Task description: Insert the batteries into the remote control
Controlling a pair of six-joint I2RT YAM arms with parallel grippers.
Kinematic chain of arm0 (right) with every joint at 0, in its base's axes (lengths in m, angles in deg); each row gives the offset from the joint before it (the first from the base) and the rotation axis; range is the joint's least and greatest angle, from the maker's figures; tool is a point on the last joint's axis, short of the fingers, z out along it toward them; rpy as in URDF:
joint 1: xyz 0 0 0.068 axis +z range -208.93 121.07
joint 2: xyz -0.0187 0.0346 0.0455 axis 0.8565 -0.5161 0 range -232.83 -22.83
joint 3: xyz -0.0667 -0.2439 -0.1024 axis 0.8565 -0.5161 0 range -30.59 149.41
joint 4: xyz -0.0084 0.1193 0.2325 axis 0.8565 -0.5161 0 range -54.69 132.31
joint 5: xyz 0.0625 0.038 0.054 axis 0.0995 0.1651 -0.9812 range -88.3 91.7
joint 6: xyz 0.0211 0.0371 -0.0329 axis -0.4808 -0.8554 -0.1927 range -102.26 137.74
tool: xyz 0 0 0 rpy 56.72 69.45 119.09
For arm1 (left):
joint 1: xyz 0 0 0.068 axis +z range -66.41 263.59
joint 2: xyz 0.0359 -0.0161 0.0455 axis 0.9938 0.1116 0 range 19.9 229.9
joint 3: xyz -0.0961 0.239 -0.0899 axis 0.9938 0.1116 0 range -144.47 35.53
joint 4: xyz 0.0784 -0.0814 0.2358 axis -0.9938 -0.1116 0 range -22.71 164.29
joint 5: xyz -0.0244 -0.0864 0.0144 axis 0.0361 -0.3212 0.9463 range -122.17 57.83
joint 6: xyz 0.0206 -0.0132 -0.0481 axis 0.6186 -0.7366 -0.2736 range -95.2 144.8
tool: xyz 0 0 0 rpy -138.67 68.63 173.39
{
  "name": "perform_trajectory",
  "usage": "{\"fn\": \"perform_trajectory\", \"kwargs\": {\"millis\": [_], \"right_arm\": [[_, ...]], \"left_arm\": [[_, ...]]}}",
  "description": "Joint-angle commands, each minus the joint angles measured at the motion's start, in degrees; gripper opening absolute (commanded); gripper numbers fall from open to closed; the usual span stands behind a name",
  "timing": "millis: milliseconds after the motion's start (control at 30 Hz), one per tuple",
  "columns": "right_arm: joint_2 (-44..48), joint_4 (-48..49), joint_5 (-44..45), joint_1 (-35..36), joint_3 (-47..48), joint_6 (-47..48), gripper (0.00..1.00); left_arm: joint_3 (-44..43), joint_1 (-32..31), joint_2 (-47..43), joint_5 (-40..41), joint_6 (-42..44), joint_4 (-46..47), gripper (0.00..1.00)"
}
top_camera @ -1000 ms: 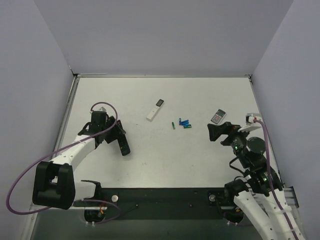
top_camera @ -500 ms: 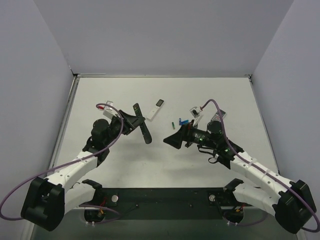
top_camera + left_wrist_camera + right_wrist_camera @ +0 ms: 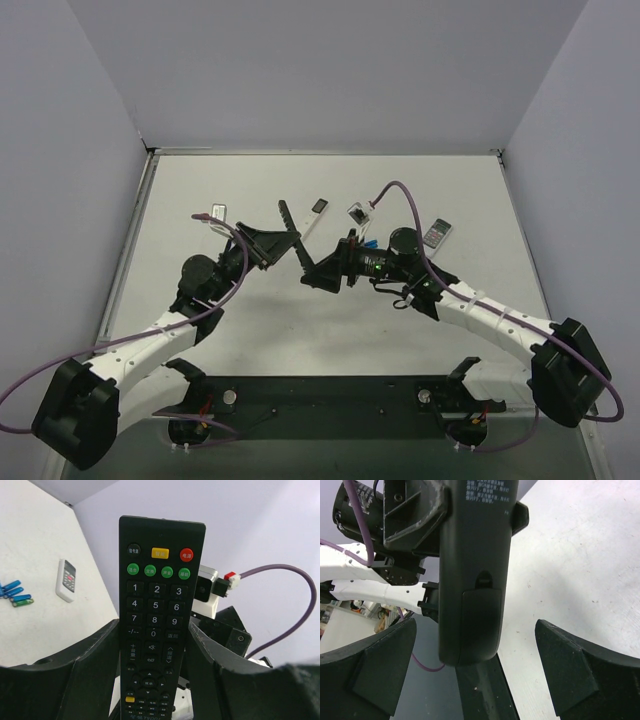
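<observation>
1. The left gripper (image 3: pixel 155 635) is pinched on the long slim black plastic remote control (image 3: pixel 161 600). Its two dark fingers (image 3: pixel 95 665) press the long edges near the middle, beside the lowest number keys. The remote control is up off the table and is held about level, turned on its long edge, with its button face toward the left wrist camera.

2. The right gripper (image 3: pixel 475 630) is spread wide. One jaw sits on each side of the remote's lower back, and neither appears to touch it.

3. Between those jaws is the smooth rectangular battery cover (image 3: pixel 480 622), closed, with a small thumb notch (image 3: pixel 484 578) just above it.

4. Handling, as I judge it: the casing is stiff, light and rather slick, so an edge-to-edge pinch like the present one suits it. The cover is thin plastic with a small catch, so it should be pushed at the notch and slid off rather than pried.

5. The batteries lie further out on the white table (image 3: pixel 450 180), well apart from both grippers. One tiny slim green cylindrical cell (image 3: pixel 23 602) shows just beside several similar small blue cells (image 3: pixel 11 586). They will roll easily, so each is best taken across its middle.

6. Near them lies a short white remote with a grey keypad (image 3: pixel 66 580). Toward the table's middle the overhead view shows the dark end of a slim white stick remote (image 3: pixel 319 207).
</observation>
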Motion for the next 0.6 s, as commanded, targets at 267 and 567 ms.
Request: {"fn": "perform_trajectory", "kwargs": {"millis": [267, 567], "right_arm": [[-5.14, 11.47, -9.08, 2.62, 6.01, -2.8, 0.83], [-1.98, -1.43, -8.39, 2.8, 7.15, 6.15, 0.04]], "left_arm": [[0.37, -3.51, -0.04, 2.39, -2.66, 12.54, 0.05], [0.81, -3.51, -3.72, 4.24, 2.25, 3.26, 0.7]]}}
